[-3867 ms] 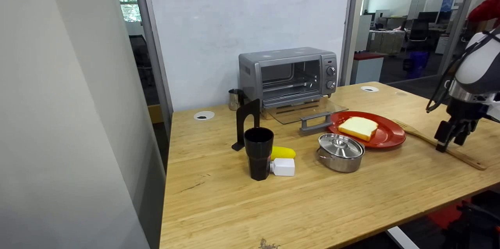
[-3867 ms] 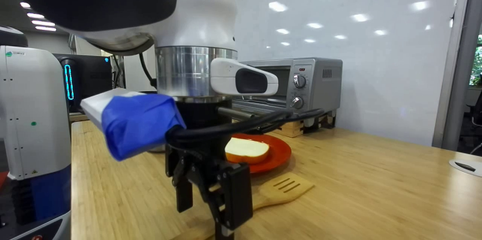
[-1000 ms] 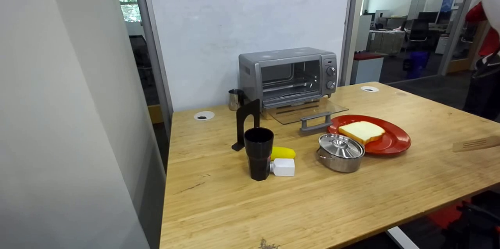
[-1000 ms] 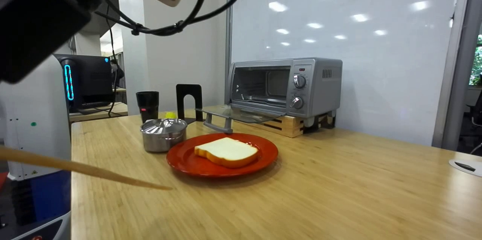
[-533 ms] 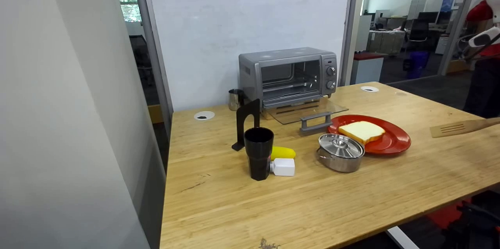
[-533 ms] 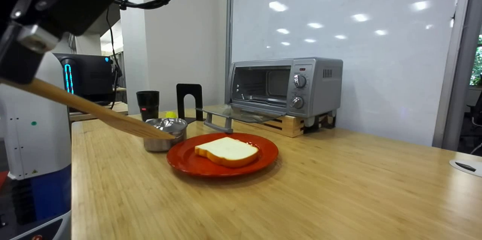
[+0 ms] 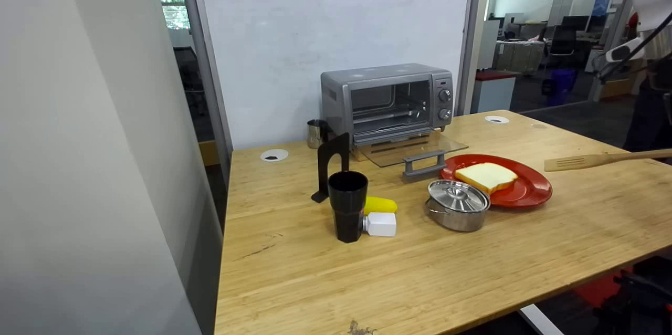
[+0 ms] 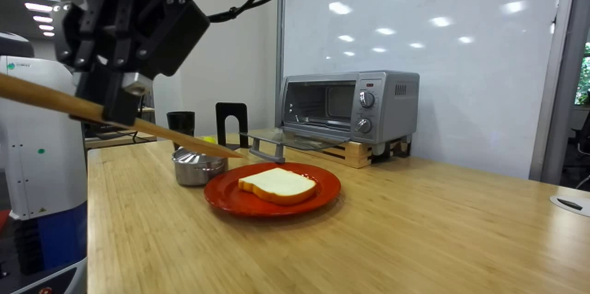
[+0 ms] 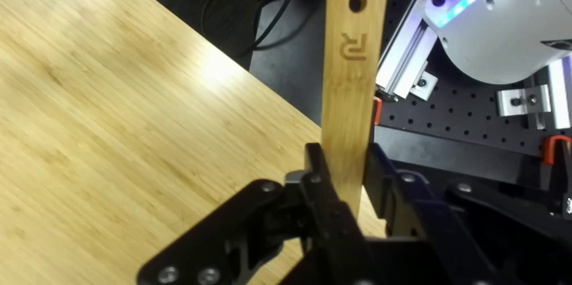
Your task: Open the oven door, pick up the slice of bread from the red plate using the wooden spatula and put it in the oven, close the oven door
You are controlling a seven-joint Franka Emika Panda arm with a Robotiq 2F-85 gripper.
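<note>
My gripper [image 9: 343,151] is shut on the handle of the wooden spatula [image 9: 351,79], with a finger on each side of it. In an exterior view the spatula [image 8: 184,139] slants down from the fingers, raised above the table. Its slotted blade [image 7: 577,161] points at the red plate [image 7: 535,190], a short way apart from the rim. On that plate lies the slice of bread [image 8: 279,185], flat. The oven [image 8: 398,114] stands at the back by the board. Its oven door [image 7: 401,151] is folded down, so the inside shows in both exterior views.
A lidded metal pot [image 7: 462,214] stands close beside the plate, near the door's handle bar [image 7: 424,164]. Further off are a black cup [image 7: 348,214], a black bookend [image 7: 333,159], a yellow object [image 7: 380,205] and a white bottle [image 7: 380,224]. A wooden crate [image 8: 357,155] supports the oven.
Earlier the spatula lay on the table below the gripper; now it is held and raised. Over the last second it has moved towards the plate. Plate and bread had shifted slightly before that.
</note>
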